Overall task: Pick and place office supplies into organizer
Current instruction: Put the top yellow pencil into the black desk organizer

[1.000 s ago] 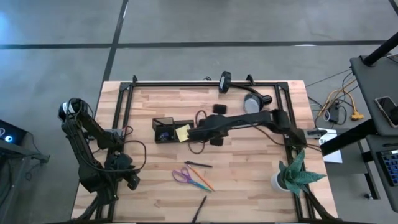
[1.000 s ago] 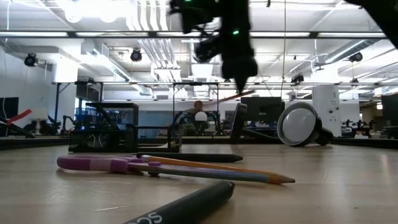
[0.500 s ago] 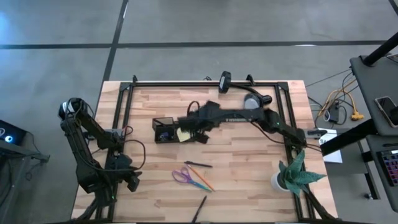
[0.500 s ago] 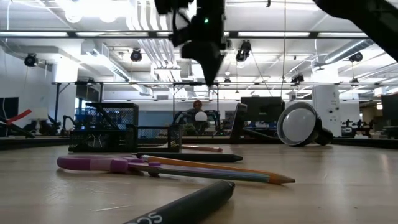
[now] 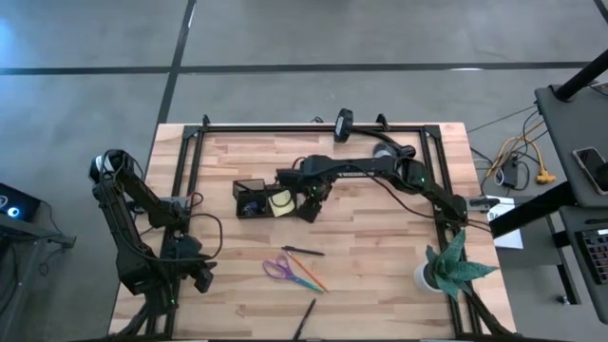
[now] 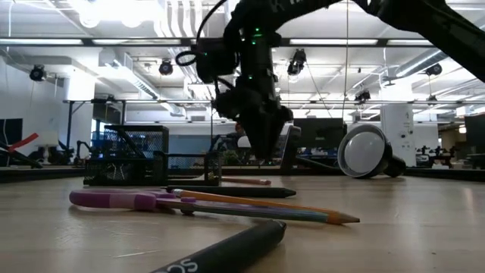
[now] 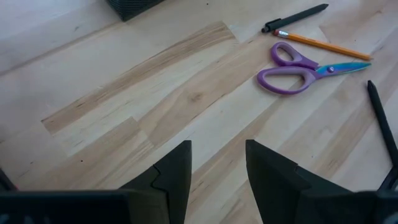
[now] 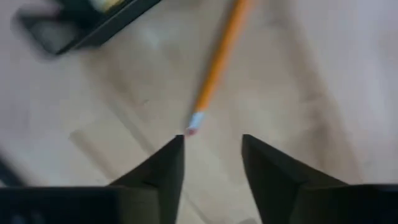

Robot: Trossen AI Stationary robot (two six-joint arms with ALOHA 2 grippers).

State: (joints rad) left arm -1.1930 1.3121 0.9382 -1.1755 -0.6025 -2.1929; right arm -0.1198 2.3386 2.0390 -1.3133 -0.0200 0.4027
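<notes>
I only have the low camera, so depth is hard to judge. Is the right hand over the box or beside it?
Observer: Beside it. From above, the right hand is just to the right of the box.
Operator: Is it holding anything?
Observer: No. Its wrist camera shows the fingers apart and empty, with a pencil lying on the table just ahead.
Operator: And the left arm?
Observer: The left hand is open over bare wood at the table's front left, away from the scissors.

Overhead, table-level, two wrist views
</notes>
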